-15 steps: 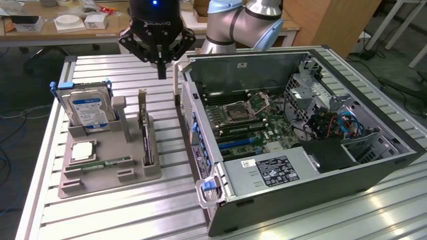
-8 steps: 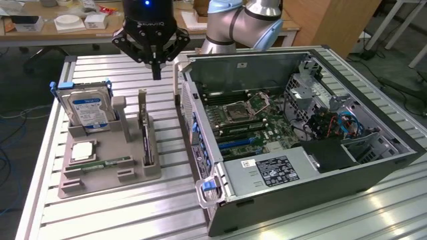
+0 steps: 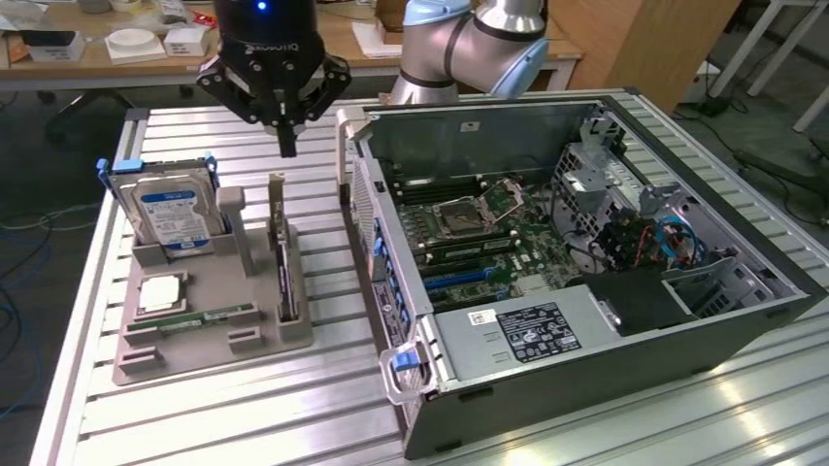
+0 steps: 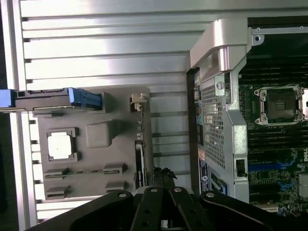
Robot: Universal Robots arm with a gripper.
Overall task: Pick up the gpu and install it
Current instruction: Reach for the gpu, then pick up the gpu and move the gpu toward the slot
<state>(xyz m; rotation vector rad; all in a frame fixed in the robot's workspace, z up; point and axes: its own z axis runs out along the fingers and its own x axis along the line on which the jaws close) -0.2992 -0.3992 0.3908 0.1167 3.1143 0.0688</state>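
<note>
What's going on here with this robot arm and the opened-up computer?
The arm's gripper hangs empty, jaws shut, just above the grey parts holder and nearest the gpu. The gpu stands on edge in its slot, not yet picked up. A hard drive stands in the same holder. The open computer case lies beside it, at the exterior view's right.

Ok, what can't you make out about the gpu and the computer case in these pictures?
The gpu faces: edge-on in both views; its lower edge is sunk in the gray holder.
One gpu end, wrist view: covered by the shut pincer.
The motherboard slots by the case wall, exterior view: partly hidden behind that wall.
The hard drive label text, exterior view: too small.
</note>
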